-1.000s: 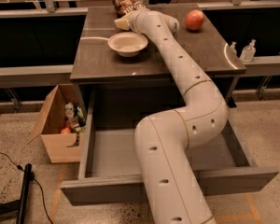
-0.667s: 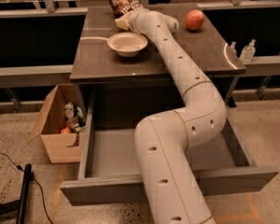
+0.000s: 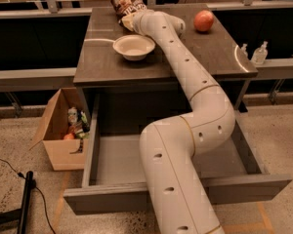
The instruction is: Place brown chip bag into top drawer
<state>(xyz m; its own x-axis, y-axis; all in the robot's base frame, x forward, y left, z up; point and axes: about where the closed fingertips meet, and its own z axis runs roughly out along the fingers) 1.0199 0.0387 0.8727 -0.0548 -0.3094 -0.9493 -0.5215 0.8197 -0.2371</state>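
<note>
Gripper (image 3: 129, 21) over the far edge of the table (image 3: 102, 60); whether it grips cannot be told. Brown chip bag (image 3: 127, 0), crinkled dark-brown foil with pale lettering, stands upright, touching it just beyond. Top drawer (image 3: 105, 201) lies open, well below and nearer.

I log, at the far edge of the dark wooden table (image 3: 102, 65), a crinkled dark-brown foil chip bag (image 3: 128, 0). The cream-coloured gripper (image 3: 129, 21) is right at the bag's near end. A round white bowl (image 3: 134, 47) sits just beside my white jointed arm (image 3: 185, 130), and a red-orange apple (image 3: 203, 20) lies on the arm's other side. Below the tabletop the wide grey top drawer (image 3: 112, 199) stands open, with the arm crossing above it. An open brown cardboard box (image 3: 56, 150) holding small items sits on the floor beside the drawer.
</note>
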